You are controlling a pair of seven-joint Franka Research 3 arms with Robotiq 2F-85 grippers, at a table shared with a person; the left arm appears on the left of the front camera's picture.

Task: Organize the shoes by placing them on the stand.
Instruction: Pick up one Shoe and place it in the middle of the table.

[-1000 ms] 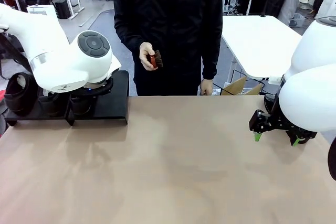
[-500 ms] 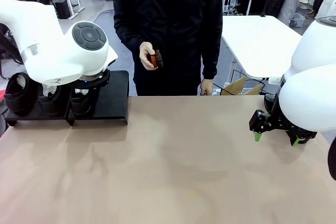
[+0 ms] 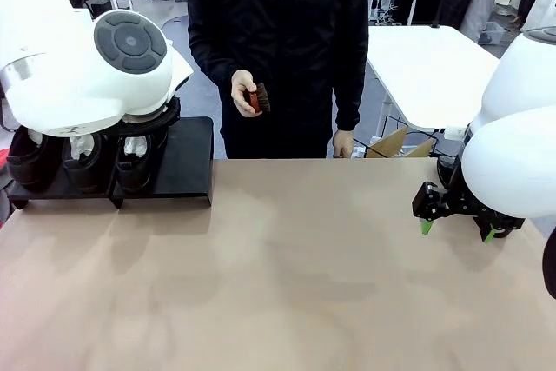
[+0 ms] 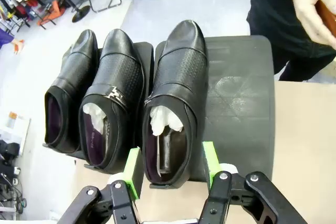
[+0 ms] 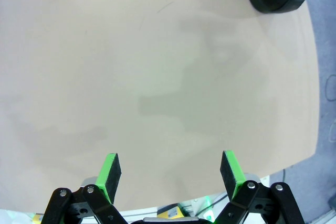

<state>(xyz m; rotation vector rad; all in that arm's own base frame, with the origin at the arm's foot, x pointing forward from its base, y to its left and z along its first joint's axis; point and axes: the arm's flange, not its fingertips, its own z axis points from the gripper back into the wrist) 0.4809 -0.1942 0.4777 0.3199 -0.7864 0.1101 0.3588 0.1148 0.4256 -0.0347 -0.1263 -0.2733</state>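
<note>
Shoes (image 4: 173, 103) on stand (image 4: 239, 93), below parted left hand (image 4: 170, 163)

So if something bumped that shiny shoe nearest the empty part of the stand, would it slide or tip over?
The shoe would probably slide rather than tip: it sits flat and low on the stand. Its glossy leather looks slippery to grip. The paper stuffing inside suggests that the upper is soft and could dent when squeezed.
</note>
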